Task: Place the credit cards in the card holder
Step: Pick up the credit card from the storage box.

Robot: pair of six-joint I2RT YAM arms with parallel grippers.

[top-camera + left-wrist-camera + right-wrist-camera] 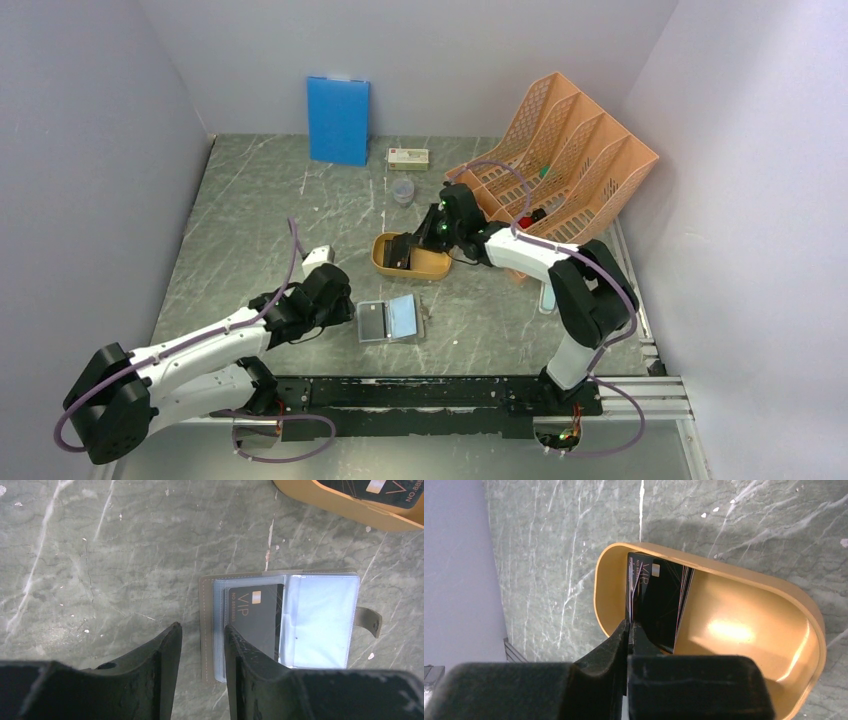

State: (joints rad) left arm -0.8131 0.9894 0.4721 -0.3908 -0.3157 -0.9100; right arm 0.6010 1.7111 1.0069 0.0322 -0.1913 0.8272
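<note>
Walls: plain pale grey, closing in three sides. Work surface: grey-green marbled table top, with a black mounting rail along the near edge.

Left side: the left gripper hangs low over the table at the left edge of the small grey folding card holder. Its fingers are moderately apart with nothing clamped between them.

The holder lies opened flat between the two arms, pale blue pockets facing up and its strap tab out to one side. One black "VIP" credit card sits on its left page. Cannot tell whether it is fully seated in the pocket.

Back wall, left of centre: tall blue rectangular board, leaning upright. Just right of it is a small white labelled box, with a small clear cup in front of that.

Centre: mustard-yellow oval tray, just behind the holder. More black credit cards lie in a pile at its left end.

The right gripper reaches into the tray, fingers pinched together on the edge of the top card.

Right rear: orange lattice file rack, tilted, just behind the right arm. Its contents are too small to identify.
</note>
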